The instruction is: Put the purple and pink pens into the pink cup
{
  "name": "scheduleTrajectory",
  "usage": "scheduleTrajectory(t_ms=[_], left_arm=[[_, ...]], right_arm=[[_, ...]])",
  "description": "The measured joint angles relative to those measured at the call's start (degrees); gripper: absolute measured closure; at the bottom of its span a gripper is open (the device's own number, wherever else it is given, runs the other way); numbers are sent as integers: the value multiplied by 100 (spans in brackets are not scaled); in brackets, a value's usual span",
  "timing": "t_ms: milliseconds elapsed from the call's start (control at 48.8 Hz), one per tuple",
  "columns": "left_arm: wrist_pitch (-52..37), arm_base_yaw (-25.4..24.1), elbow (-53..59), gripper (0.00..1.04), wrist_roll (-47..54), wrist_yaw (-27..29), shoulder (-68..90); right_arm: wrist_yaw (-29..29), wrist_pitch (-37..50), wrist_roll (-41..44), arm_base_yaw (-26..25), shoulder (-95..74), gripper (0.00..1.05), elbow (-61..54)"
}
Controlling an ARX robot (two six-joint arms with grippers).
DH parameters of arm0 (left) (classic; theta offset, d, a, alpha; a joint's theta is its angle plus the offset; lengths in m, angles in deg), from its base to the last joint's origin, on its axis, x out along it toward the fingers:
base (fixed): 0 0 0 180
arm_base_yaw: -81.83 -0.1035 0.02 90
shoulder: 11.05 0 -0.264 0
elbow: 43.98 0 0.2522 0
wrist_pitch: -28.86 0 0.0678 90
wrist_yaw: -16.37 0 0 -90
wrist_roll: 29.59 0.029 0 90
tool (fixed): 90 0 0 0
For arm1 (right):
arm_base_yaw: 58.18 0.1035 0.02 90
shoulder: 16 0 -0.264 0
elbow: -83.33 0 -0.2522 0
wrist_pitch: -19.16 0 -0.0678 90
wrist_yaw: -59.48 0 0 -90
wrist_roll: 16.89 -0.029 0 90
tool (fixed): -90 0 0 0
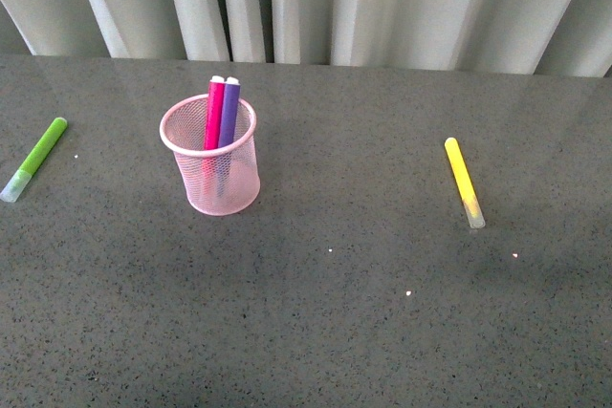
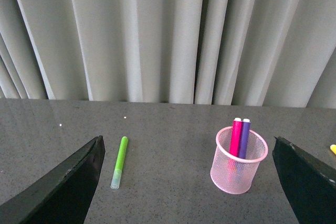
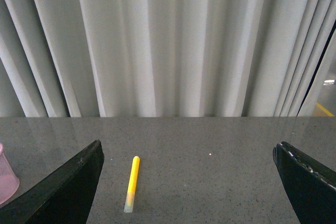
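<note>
The pink cup (image 1: pixel 211 169) stands upright on the grey table, left of centre. The pink pen (image 1: pixel 214 112) and the purple pen (image 1: pixel 229 110) stand inside it side by side, leaning on its far rim, tops above the rim. In the left wrist view the pink cup (image 2: pixel 239 160) holds the pink pen (image 2: pixel 235 136) and the purple pen (image 2: pixel 244 137), ahead of my left gripper (image 2: pixel 186 182), which is open and empty. My right gripper (image 3: pixel 188 182) is open and empty, with the cup's edge (image 3: pixel 6 174) far to one side. Neither gripper shows in the front view.
A lime green marker (image 1: pixel 35 158) lies near the table's left edge, also in the left wrist view (image 2: pixel 119 161). A yellow marker (image 1: pixel 464 182) lies at the right, also in the right wrist view (image 3: pixel 132 183). Grey curtains (image 1: pixel 316 2) hang behind the table's far edge.
</note>
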Motion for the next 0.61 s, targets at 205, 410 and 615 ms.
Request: scheduleTrajectory(t_ms=[205,410,615], left_arm=[[0,0,0,7,0,0,0],[0,0,0,7,0,0,0],[0,0,0,7,0,0,0]], right_arm=[[0,2,0,0,0,7,0],[0,0,0,0,0,7,0],[2,0,0,0,0,7,0]])
